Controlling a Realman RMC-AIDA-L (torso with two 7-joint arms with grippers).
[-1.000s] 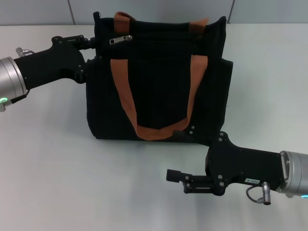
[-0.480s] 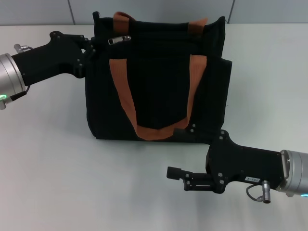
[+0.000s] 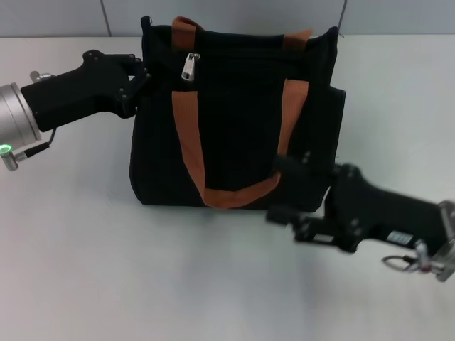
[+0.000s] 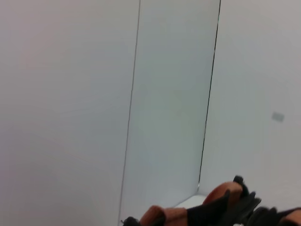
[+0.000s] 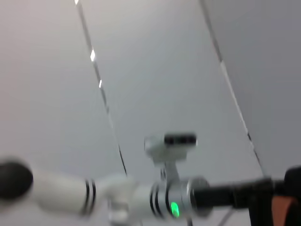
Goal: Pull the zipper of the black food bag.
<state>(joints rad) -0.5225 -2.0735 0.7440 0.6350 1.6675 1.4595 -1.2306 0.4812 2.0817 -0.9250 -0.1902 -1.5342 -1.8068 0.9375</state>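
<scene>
Dangling silver metal zipper (image 3: 190, 67) on boxy black food bag (image 3: 242, 135).

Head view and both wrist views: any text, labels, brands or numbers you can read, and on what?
None can be read.
Right arm: a small white label on the housing behind the right tool, too blurred to read.
The black food bag: no print or brand shows; the zipper pull bears no legible mark.
Left tool, at the bag's upper corner: no lettering shows.
Wrist views: no text.
</scene>
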